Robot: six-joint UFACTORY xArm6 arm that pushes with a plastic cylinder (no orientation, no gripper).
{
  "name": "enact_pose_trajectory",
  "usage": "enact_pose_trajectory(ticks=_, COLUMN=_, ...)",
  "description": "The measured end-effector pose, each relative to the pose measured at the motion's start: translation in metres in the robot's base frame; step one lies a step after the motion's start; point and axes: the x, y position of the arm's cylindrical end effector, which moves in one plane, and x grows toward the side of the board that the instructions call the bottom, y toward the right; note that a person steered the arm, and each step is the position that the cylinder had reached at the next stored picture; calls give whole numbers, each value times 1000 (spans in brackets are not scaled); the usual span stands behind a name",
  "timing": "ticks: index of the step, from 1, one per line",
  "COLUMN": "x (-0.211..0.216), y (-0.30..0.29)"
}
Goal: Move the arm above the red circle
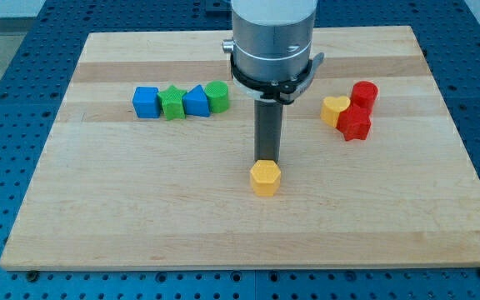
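Pressed close behind a yellow hexagon (265, 177) near the middle of the wooden board (98, 225), my tip (267, 160) seems to touch the block's far edge; the rod has no jaws and holds nothing. At the view's right, well apart from my tip, the red circle (364, 94) stands at the top of a cluster, with a yellow heart (335, 110) to its lower left and a red star (355, 124) below. At the view's left, a row runs blue cube (146, 102), green star (172, 102), blue triangular block (196, 102), green circle (217, 96).
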Motion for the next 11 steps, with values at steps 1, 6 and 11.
enact_pose_trajectory(ticks=1, x=3, y=0)
enact_pose_trajectory(ticks=6, x=-130, y=39)
enact_pose_trajectory(ticks=11, x=-178, y=150)
